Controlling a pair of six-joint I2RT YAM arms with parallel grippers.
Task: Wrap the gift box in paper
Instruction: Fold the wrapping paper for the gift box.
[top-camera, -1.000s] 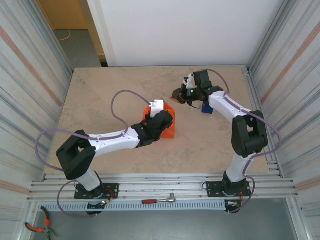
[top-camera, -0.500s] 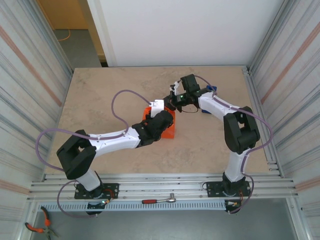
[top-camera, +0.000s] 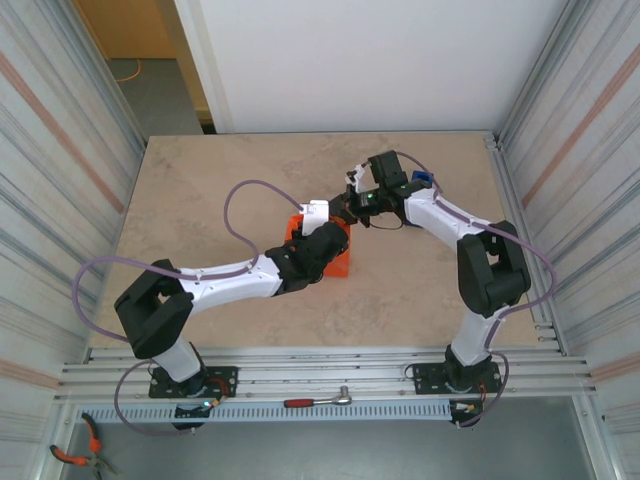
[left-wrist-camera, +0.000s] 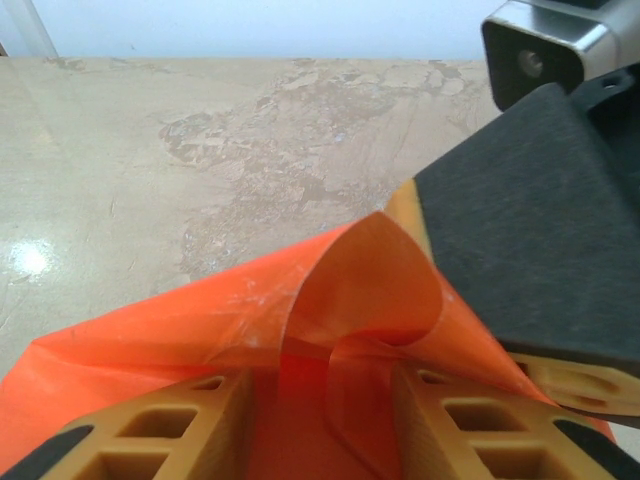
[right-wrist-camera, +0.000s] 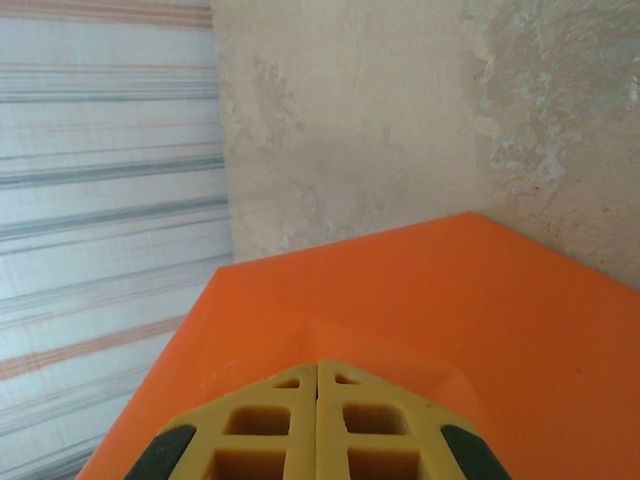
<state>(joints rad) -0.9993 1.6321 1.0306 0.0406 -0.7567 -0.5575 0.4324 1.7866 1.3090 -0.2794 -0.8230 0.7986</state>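
Left wrist view: the paper (left-wrist-camera: 180, 330) is thin, limp and easily creased, and covers the gift box (top-camera: 338, 264) mid-tabletop (top-camera: 200, 180). The left gripper (left-wrist-camera: 320, 430) stands spread astride a curled flap. The right gripper (right-wrist-camera: 318, 410), pressed together, bears on the paper. Grasp the flap's free edge.

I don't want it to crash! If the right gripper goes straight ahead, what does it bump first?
The right gripper would meet the orange paper just past its shut tips; it may already touch, depth is unclear.
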